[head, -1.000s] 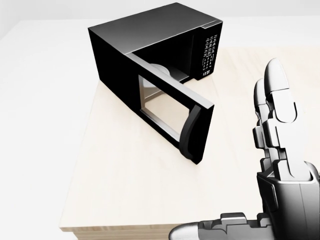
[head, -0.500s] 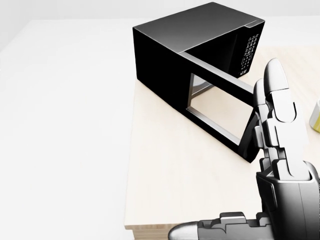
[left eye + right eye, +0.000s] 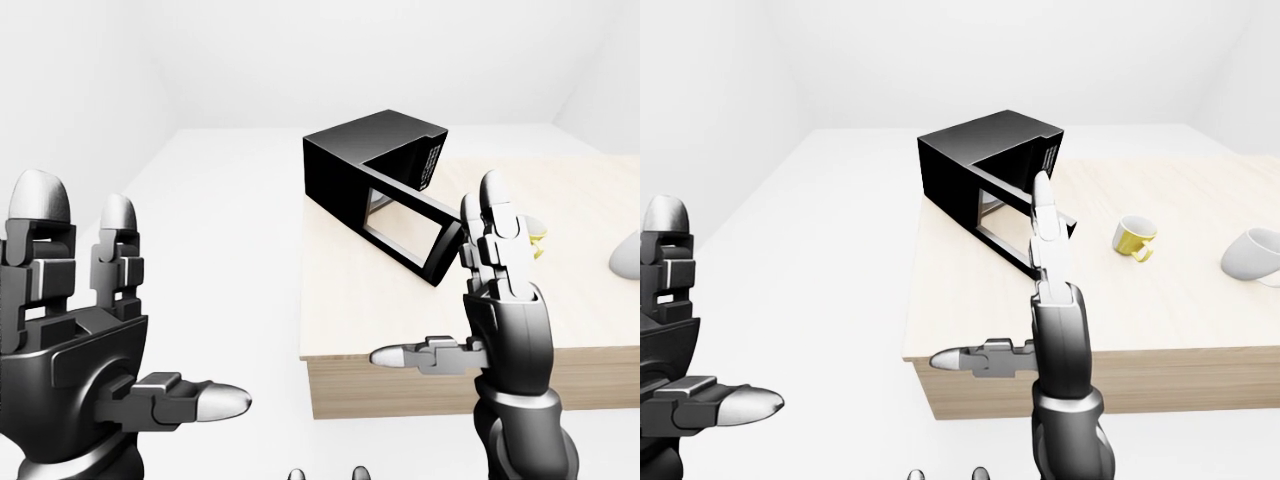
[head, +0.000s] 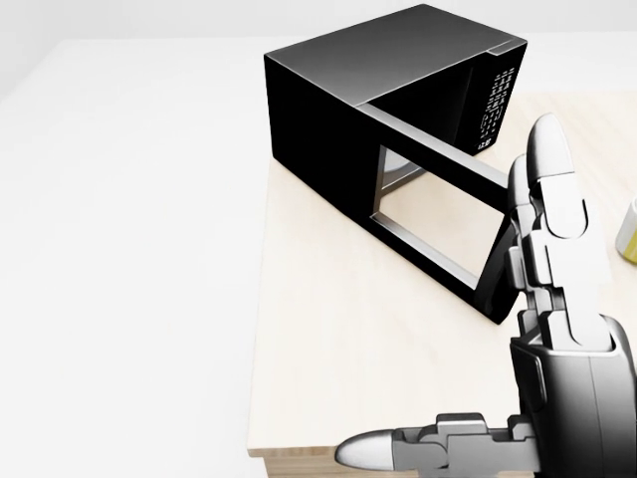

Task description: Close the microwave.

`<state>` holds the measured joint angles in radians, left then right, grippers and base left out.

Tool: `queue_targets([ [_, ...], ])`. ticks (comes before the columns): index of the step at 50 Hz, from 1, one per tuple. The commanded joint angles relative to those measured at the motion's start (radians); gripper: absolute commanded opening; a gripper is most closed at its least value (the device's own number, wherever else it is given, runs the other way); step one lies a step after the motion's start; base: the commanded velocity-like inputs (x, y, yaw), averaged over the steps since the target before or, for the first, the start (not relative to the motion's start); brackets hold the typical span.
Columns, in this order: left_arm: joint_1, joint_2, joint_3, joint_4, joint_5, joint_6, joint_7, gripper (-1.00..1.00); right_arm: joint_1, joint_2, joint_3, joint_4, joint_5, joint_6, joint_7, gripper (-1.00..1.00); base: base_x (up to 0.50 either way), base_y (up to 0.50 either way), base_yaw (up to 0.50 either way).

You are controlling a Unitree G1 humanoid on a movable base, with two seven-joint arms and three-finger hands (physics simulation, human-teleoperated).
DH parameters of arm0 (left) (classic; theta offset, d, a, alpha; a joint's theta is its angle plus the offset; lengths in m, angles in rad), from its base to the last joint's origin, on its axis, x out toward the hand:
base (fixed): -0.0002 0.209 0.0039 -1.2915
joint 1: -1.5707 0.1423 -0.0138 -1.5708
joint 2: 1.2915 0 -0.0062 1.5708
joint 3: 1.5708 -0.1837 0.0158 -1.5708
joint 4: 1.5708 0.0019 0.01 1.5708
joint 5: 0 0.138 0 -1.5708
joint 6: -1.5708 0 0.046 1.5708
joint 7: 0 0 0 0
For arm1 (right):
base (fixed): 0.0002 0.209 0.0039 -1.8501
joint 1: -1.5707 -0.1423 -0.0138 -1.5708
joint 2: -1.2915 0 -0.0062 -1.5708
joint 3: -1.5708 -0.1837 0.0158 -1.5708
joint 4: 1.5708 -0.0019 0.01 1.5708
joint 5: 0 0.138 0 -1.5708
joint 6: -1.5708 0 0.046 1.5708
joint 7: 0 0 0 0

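A black microwave (image 4: 328, 110) stands on the left part of a light wooden table (image 4: 338, 378). Its door (image 4: 428, 224), with a see-through window, swings out wide toward the lower right of the head view. My right hand (image 4: 552, 269) is open, fingers upright and thumb (image 4: 398, 448) pointing left. It stands before the door's free edge and hides part of it. I cannot tell whether it touches the door. My left hand (image 3: 75, 300) is raised and open at the lower left of the left-eye view, off the table and holding nothing.
A yellow mug (image 3: 1133, 237) and a white bowl (image 3: 1250, 255) lie on the table to the right of the microwave. The table's near edge (image 3: 1060, 375) faces me. White floor spreads to the table's left.
The camera moved, so the microwave slid from the middle toward the right of the head view. Since half a second ago only my right thumb has risen a little.
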<state>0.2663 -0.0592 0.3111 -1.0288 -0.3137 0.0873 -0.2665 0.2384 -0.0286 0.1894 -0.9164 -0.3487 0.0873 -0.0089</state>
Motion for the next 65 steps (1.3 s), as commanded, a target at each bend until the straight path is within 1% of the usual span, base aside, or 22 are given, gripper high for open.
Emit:
queue_targets([
  [1,0.006,0.003,-0.015,-0.008,0.024,0.000,-0.007,1.00,-0.006,0.002,0.003,0.002,-0.005,0.000,-0.004,1.00,0.00,0.00,0.00],
  [4,0.003,0.006,-0.032,0.006,0.059,0.000,-0.010,1.00,0.002,-0.003,0.013,-0.019,0.012,0.000,0.008,1.00,0.16,0.00,0.00],
  [9,-0.008,0.002,-0.012,0.001,0.041,0.000,-0.006,1.00,-0.009,-0.001,0.013,-0.020,0.004,0.000,0.004,1.00,0.50,0.00,0.00],
  [12,-0.004,0.002,-0.021,0.007,0.054,0.000,-0.007,1.00,-0.007,-0.002,0.016,-0.017,0.005,0.000,0.002,1.00,0.50,0.00,0.00],
  [46,0.001,0.000,-0.017,-0.003,0.049,0.000,-0.009,1.00,-0.005,-0.003,0.008,-0.004,0.017,0.000,0.001,1.00,0.50,-0.01,0.00],
  [48,0.001,-0.004,-0.015,0.000,0.050,0.000,-0.008,1.00,-0.005,-0.003,0.009,-0.006,0.017,0.000,0.002,1.00,0.50,-0.05,0.00],
  [49,-0.001,-0.013,-0.007,0.008,0.044,0.000,-0.002,1.00,-0.005,-0.003,0.009,-0.006,0.016,0.000,0.002,1.00,0.50,-0.05,0.00],
  [51,-0.004,-0.007,0.001,0.007,0.031,0.000,0.000,1.00,-0.004,-0.004,0.009,-0.007,0.013,0.000,0.001,1.00,0.50,-0.05,0.00],
  [53,-0.006,-0.006,0.009,0.000,0.017,0.000,0.005,1.00,0.001,-0.004,0.004,-0.008,0.021,0.000,-0.001,1.00,0.15,-0.02,0.00],
  [65,-0.007,-0.003,0.008,0.005,0.013,0.000,0.010,1.00,0.001,-0.004,0.014,0.013,0.014,0.000,-0.005,1.00,0.00,0.00,0.00],
])
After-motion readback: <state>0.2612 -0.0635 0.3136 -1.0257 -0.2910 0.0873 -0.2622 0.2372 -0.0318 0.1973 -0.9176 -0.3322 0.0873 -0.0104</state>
